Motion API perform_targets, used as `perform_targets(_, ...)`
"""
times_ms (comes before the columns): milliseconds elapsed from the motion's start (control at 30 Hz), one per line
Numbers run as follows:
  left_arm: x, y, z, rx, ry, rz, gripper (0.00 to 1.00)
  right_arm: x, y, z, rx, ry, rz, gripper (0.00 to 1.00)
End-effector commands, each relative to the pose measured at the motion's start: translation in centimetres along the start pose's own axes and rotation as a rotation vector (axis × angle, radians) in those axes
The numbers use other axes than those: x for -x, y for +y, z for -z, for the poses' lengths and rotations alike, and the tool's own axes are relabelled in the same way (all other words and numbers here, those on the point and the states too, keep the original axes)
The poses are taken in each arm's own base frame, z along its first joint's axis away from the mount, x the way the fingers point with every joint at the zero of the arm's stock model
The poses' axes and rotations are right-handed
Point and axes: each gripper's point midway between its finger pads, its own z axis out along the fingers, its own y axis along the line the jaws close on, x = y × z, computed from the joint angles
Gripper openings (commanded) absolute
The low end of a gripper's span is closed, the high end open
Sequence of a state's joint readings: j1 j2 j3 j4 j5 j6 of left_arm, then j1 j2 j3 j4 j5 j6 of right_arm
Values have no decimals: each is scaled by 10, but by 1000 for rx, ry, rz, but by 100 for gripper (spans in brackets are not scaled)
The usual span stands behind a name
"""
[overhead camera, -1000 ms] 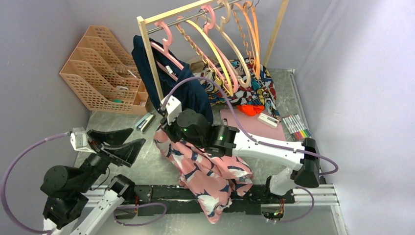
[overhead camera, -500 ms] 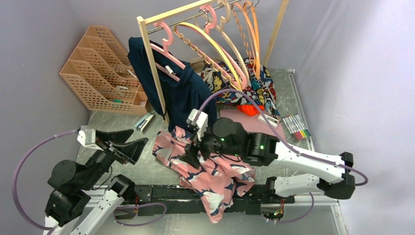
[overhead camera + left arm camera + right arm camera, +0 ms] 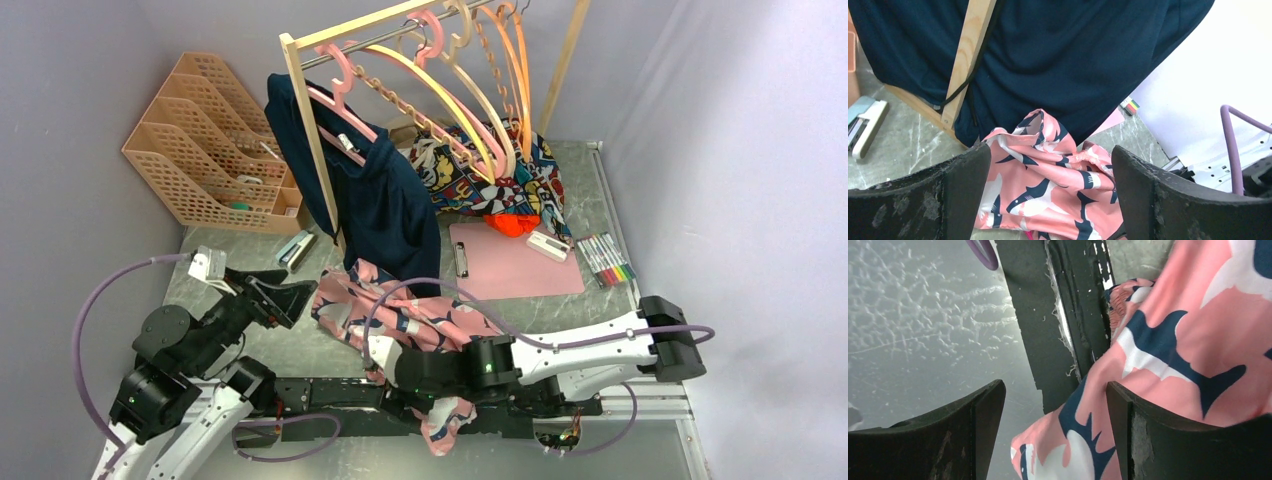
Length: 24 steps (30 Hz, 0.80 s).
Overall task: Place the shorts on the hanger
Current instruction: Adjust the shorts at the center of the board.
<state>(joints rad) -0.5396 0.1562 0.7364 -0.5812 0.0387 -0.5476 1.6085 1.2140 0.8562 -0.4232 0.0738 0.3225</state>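
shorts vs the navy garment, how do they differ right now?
The shorts are salmon pink with a navy and white print; the navy garment is plain. The shorts lie crumpled on the table; the navy garment hangs full length on a pink hanger from the rack. Both are soft cloth.

A navy garment (image 3: 385, 200) hangs from a pink hanger (image 3: 345, 108) on the wooden rack (image 3: 305, 130), beside a beige file organizer (image 3: 205, 140). On the grey counter (image 3: 590, 178) lie a stapler (image 3: 295, 250), a pink clipboard (image 3: 520, 270), some markers (image 3: 608, 258) and a cartoon-print cloth (image 3: 470, 175).
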Motion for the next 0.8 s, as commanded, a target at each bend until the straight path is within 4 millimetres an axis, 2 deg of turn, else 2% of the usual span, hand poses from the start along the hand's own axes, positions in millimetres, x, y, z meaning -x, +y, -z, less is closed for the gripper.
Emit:
perform_targets(0, -12, 1, -2, 9, 61, 31, 93, 2, -5, -10, -136, -38, 3, 78)
perform_targets(133, -14, 3, 2, 20, 67, 39, 93, -6, -31, -9, -337, -35, -18, 77)
perform_targets(267, -14, 4, 4, 20, 56, 46, 93, 0, -40, -6, -414, -52, 5, 71)
perform_targets(333, -15, 5, 3, 26, 60, 48, 93, 2, -44, -8, -451, -34, 27, 60)
perform_targets(433, -16, 5, 2, 28, 71, 48, 92, 9, -47, -9, -491, -17, 51, 31)
perform_targets(467, -15, 4, 3, 26, 72, 46, 92, 17, -43, -8, -482, -35, 50, 23)
perform_targets(533, -11, 1, 5, 19, 66, 40, 92, 49, -29, 2, -423, -121, 33, 5)
perform_targets(567, -7, -1, 7, 14, 56, 35, 92, 68, -22, 9, -395, -179, 23, 0)
perform_targets(667, 10, -9, 14, -8, 0, 16, 92, 131, -13, 28, -352, -346, -1, 0)
perform_targets(767, 36, -18, 24, -27, -93, 3, 92, 187, -23, 42, -347, -478, -57, 0)
